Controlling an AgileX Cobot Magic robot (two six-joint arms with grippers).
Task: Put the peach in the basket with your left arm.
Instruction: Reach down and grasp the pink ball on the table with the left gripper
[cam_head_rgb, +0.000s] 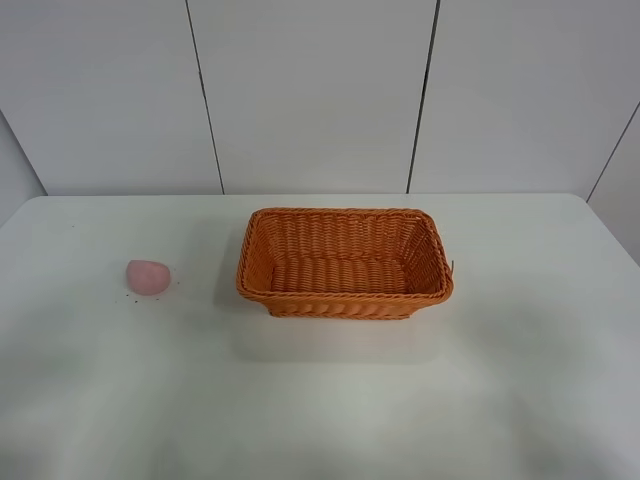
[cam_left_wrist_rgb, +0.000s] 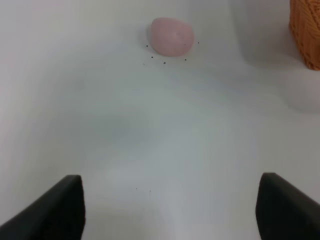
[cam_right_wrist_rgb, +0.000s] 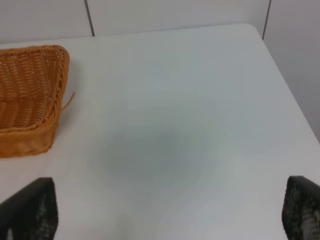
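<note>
The pale pink peach lies on the white table at the left, apart from the basket. The orange-brown wicker basket stands in the middle of the table and holds nothing. Neither arm shows in the exterior high view. In the left wrist view the peach lies well ahead of my open, empty left gripper, with a corner of the basket at the edge. In the right wrist view my right gripper is open and empty, with the basket off to one side.
The white table meets a pale panelled wall at the back. A few tiny dark specks lie around the peach. The table's far right edge shows in the right wrist view.
</note>
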